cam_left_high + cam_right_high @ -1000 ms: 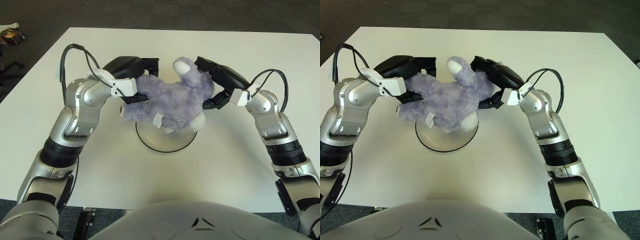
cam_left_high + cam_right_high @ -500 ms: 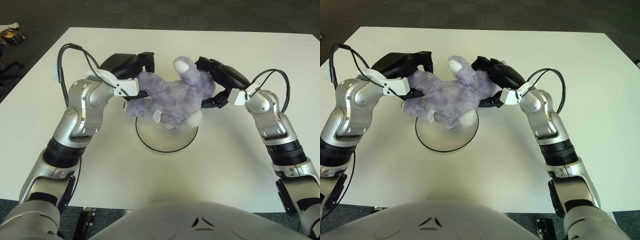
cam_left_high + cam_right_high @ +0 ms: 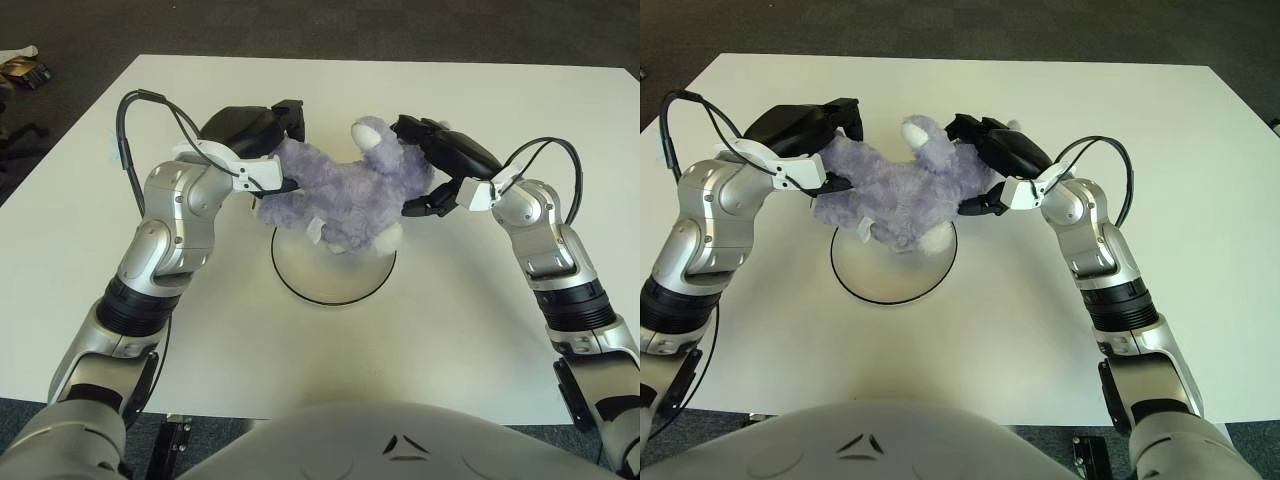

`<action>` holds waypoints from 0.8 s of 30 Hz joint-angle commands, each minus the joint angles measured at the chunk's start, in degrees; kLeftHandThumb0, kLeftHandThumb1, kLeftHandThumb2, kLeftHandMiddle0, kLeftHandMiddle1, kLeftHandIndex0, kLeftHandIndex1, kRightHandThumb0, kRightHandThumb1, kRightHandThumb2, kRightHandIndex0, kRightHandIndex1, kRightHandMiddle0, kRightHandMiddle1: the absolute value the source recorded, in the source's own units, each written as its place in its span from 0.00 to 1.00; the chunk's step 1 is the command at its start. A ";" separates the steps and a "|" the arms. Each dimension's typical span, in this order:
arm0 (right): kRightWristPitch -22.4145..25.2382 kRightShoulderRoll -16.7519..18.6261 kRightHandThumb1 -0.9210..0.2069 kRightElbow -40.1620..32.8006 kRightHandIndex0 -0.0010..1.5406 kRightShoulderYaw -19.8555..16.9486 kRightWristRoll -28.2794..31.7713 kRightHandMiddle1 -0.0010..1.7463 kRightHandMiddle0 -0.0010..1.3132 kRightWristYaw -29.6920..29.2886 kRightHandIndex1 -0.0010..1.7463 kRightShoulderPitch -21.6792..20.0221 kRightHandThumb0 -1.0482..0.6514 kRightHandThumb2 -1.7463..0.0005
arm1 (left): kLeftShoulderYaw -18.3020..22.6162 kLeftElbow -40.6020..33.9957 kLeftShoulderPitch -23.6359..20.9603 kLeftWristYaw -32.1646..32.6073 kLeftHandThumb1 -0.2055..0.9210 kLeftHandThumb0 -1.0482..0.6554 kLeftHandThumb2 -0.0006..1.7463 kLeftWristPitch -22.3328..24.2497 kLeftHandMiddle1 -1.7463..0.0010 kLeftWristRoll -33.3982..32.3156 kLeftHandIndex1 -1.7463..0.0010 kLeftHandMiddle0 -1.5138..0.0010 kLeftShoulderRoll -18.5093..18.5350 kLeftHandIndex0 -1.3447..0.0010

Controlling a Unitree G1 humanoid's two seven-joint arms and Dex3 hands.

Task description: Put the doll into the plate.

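Over the round plate [image 3: 333, 280], the left hand [image 3: 258, 140] and right hand [image 3: 440, 160] squeeze the soft, light doll [image 3: 345, 195] from its 2 ends.

You are looking at what seems an office or lab room: a plain white table [image 3: 300, 340] stands on dark grey carpet [image 3: 330, 25], the sort laid in workplaces. At the far left edge a dark chair base [image 3: 15, 135] shows, with some small clutter [image 3: 22, 65] on the floor.
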 commanded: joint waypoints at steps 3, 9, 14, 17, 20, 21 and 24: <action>-0.81 -1.05 0.31 -0.88 0.00 -0.83 3.28 0.44 0.00 1.92 0.17 0.37 0.14 0.62 | -0.34 0.33 -0.07 1.40 0.52 0.42 0.53 0.49 0.04 2.00 0.10 0.90 -0.95 0.99; -2.17 -2.45 0.23 -1.26 0.00 -0.82 4.26 0.42 0.00 3.63 0.14 -0.12 0.10 0.68 | -0.47 0.58 0.01 2.57 0.42 0.34 0.58 -0.13 0.01 3.31 0.14 0.95 -1.34 1.00; -2.84 -3.70 0.16 -1.16 0.00 -0.63 5.44 0.37 0.00 5.87 0.11 -0.77 0.08 0.73 | -0.38 0.43 0.24 2.90 0.40 0.34 0.59 -0.49 0.00 3.85 0.16 0.96 -1.45 1.00; -2.49 -4.29 0.10 -1.61 0.00 -0.72 6.31 0.32 0.00 7.20 0.08 -0.88 0.05 0.77 | -0.40 0.29 0.25 2.71 0.39 0.35 0.60 -0.49 0.00 4.04 0.21 0.98 -1.59 1.00; -1.63 -4.50 0.07 -2.48 0.00 -1.05 8.60 0.29 0.00 8.92 0.06 -0.76 0.04 0.79 | -0.26 0.10 0.24 2.17 0.38 0.34 0.60 -0.38 0.03 3.72 0.25 0.99 -1.71 1.00; -1.50 -4.48 0.06 -2.60 0.00 -1.15 9.29 0.27 0.00 9.32 0.04 -0.73 0.04 0.81 | -0.19 0.03 0.26 1.99 0.38 0.34 0.60 -0.35 0.06 3.56 0.27 0.99 -1.72 1.00; -1.92 -4.31 0.04 -2.47 0.00 -1.46 11.07 0.24 0.00 10.00 0.02 -0.67 0.03 0.82 | 0.24 -0.15 0.40 1.55 0.37 0.32 0.59 -0.51 0.13 2.54 0.30 1.00 -1.66 1.00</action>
